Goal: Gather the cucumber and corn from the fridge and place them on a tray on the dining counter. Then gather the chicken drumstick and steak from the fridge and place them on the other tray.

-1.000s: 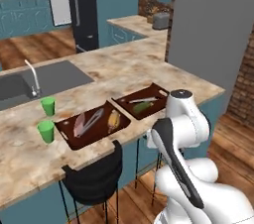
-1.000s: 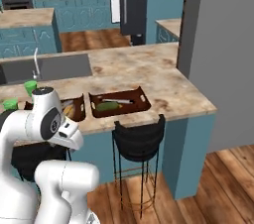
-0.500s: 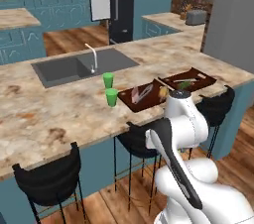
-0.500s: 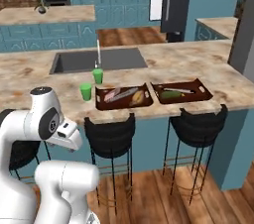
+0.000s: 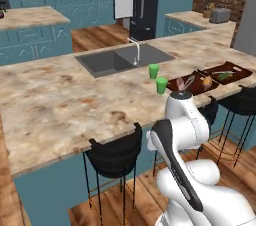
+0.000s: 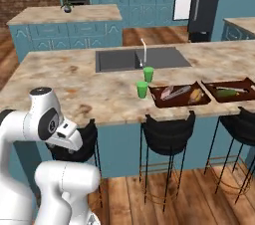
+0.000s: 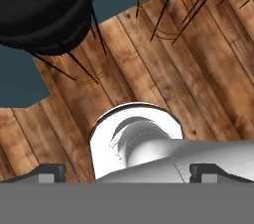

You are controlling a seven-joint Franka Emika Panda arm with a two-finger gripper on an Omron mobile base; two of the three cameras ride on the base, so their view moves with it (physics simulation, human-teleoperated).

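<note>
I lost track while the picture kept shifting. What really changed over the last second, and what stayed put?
Only the base drove along the beige, brown-mottled dining counter, so both base views shifted. The two dark brown trays with their food and the two bright green cups kept their places. The gripper stayed open and empty.

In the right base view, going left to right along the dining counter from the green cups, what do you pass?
Two bright green cups → dark brown tray holding the pinkish-red steak and golden-tan chicken drumstick → second dark brown tray holding the dark green cucumber.
</note>
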